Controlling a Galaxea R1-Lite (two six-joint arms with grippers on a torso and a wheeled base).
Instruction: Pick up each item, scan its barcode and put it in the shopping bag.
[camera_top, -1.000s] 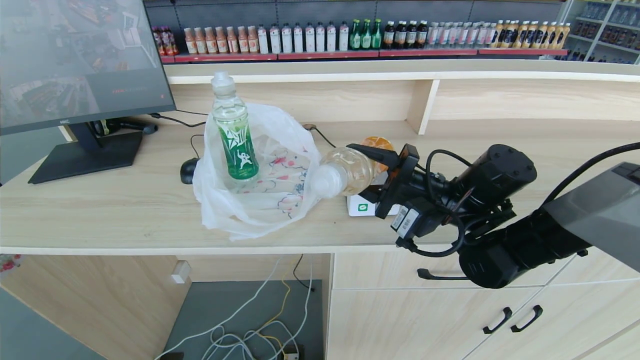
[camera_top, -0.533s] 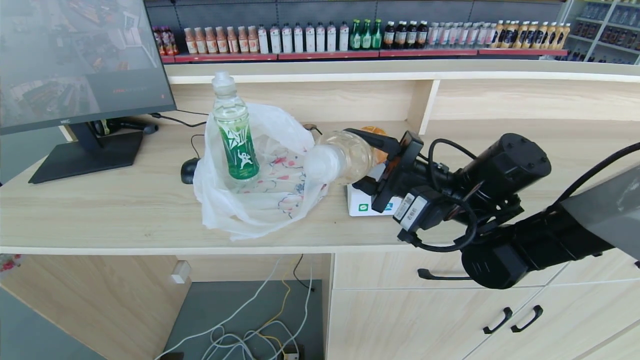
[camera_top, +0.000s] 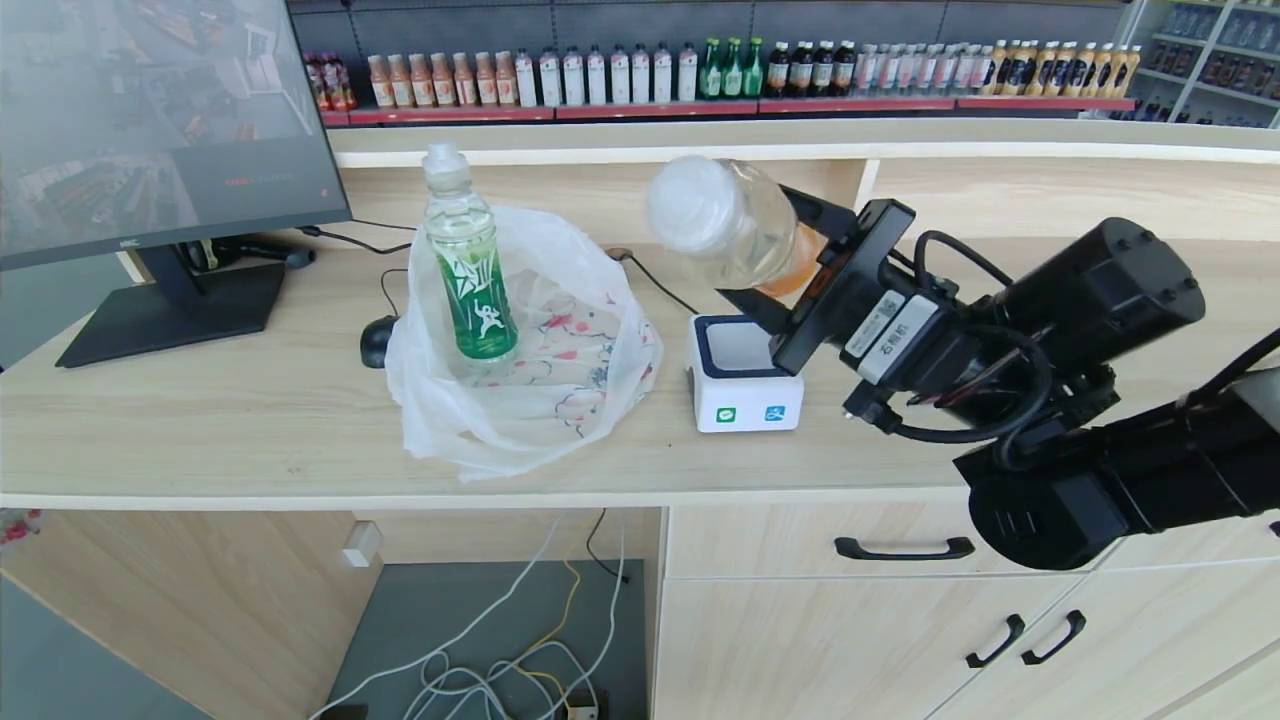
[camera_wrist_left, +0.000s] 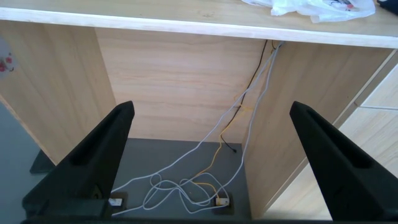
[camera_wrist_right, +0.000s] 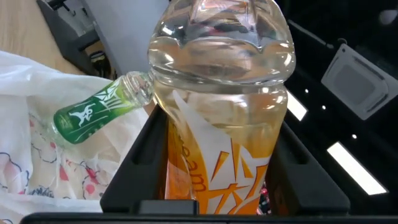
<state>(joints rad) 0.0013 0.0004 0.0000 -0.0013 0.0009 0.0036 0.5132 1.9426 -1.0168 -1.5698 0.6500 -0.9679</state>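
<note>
Over the wood counter (camera_top: 250, 430), R gripper (camera_top: 770, 255) jaws squeeze the orange bottle (camera_top: 725, 225), scanner (camera_top: 740, 385) just below them, prob. to read its barcode; L gripper (camera_wrist_left: 211, 143) jaws wide apart, empty.

Shopping bag (camera_top: 540, 385): mouth partly occupied at its left by an upright green bottle (camera_top: 470, 270); room is left at its right. Scanner (camera_top: 742, 388): set just right of the bag; space above it is taken by the orange bottle (camera_top: 722, 222) held in the right gripper (camera_top: 772, 252).

A shop — checkout counter (camera_top: 250, 420), scanner (camera_top: 745, 385), drink shelves (camera_top: 720, 75) behind.
</note>
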